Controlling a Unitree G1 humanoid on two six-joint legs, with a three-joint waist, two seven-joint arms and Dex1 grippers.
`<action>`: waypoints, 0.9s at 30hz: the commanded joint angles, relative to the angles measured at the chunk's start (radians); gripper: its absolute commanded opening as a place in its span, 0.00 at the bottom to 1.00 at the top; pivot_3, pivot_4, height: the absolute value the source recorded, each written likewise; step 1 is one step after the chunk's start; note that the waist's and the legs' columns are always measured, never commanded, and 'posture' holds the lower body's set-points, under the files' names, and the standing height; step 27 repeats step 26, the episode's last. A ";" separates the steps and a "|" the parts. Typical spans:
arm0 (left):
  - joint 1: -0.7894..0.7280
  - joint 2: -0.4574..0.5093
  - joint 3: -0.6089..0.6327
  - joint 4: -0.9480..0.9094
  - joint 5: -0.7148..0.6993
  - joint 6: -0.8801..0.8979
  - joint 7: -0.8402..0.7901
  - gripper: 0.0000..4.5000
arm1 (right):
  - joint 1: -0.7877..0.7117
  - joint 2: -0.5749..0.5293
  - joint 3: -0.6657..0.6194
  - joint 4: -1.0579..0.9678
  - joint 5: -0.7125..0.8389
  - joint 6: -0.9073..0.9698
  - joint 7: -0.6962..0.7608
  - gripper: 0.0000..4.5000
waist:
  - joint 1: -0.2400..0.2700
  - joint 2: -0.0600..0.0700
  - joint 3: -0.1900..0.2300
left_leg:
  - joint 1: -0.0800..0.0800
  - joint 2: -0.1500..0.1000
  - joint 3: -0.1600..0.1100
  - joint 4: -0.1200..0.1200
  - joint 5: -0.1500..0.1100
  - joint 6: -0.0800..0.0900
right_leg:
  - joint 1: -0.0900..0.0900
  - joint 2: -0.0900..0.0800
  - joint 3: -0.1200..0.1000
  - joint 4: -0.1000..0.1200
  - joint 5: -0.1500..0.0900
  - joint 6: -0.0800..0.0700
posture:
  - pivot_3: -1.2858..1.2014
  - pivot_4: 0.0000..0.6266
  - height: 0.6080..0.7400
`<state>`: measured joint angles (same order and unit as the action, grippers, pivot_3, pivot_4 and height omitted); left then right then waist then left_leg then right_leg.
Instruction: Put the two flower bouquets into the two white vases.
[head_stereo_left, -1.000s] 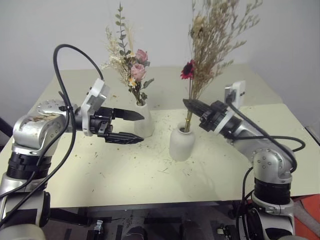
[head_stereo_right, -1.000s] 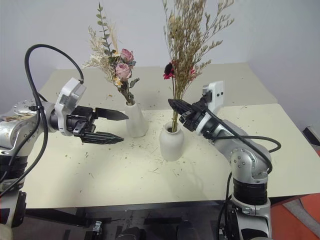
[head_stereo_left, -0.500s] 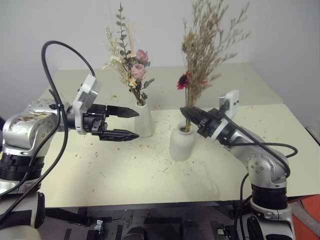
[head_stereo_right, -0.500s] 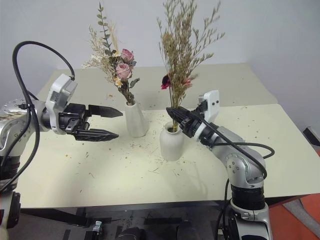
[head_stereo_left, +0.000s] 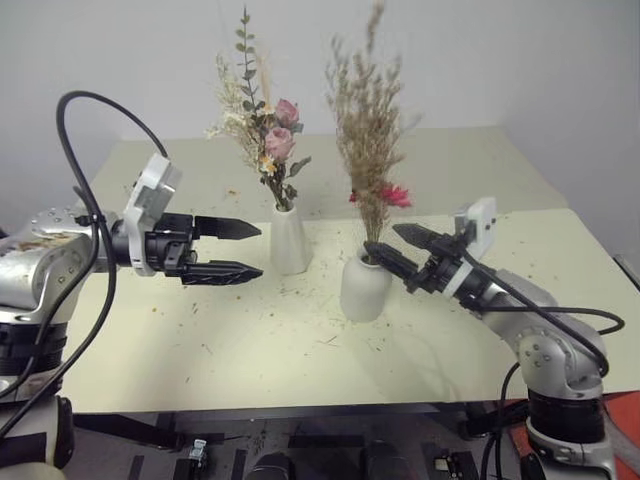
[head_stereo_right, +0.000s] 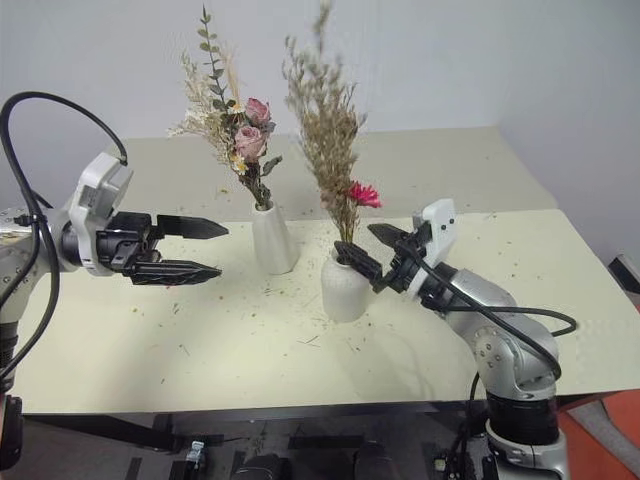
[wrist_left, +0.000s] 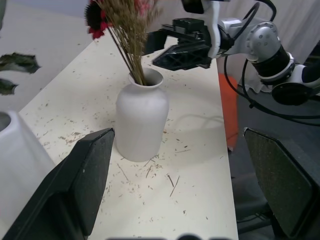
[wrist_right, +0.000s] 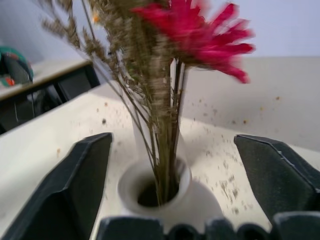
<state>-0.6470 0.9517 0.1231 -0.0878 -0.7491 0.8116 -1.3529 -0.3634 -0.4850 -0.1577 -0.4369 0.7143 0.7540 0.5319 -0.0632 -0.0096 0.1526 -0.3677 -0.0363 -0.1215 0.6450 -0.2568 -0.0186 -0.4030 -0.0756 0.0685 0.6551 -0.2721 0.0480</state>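
Pictured from left to right across a pale cream table (head_stereo_left: 250, 350) strewn with dried bits. Left gripper (head_stereo_left: 238, 250) of two black fingers, spread wide and empty, hovering level over the table's left half and pointing toward the vases, well apart from both. Next, near the table's middle toward the far edge: tall, slim, tapering matte white ceramic vase (head_stereo_left: 288, 240), upright, holding a dried bunch of pink roses, grey-green leaves and pale grasses (head_stereo_left: 262, 135), stems inside its mouth and blooms leaning slightly left. Just to its right and nearer the front edge: shorter, squat, rounded white ceramic vase with a small mouth (head_stereo_left: 364, 288), upright, carrying a bunch of tan wispy grass with a red-pink daisy (head_stereo_left: 368, 130), long axis near vertical, stems down inside the mouth. Right gripper (head_stereo_left: 400, 249), black fingers parted wide and gripping nothing, stationed just right of that vase's neck, stems rising between and just beyond the open fingertips in the right wrist view. Judged complete on placement: both bouquets seated, both vases standing. Coming move likely a withdrawal of the nearer right gripper, away to the right and clear of the upright stems; any brush against them liable to tilt the grass or rock the squat vase.
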 joint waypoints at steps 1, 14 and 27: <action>0.021 0.034 0.059 -0.042 -0.028 0.012 0.013 1.00 | 0.030 -0.086 -0.076 -0.068 0.044 -0.003 0.064 0.99 | 0.001 0.000 0.000 | 0.000 0.000 0.000 0.000 0.000 0.000 | 0.000 0.000 0.000 0.000 0.000 0.000 | 0.52 0.24 1.00; 0.208 0.062 0.194 -0.081 -0.055 0.003 0.061 1.00 | 0.188 -0.369 -0.241 0.053 -0.014 -0.110 0.281 0.99 | 0.009 -0.001 0.000 | 0.002 0.001 0.002 0.000 0.000 0.000 | 0.003 0.000 0.000 -0.002 0.000 0.000 | 0.52 0.24 1.00; 0.328 0.037 0.239 -0.088 -0.048 -0.047 0.094 1.00 | 0.197 -0.403 -0.268 0.115 -0.067 -0.159 0.321 0.99 | 0.022 -0.001 0.000 | 0.004 0.002 0.003 -0.001 0.000 0.000 | 0.007 0.000 0.000 -0.006 0.000 0.000 | 0.52 0.24 1.00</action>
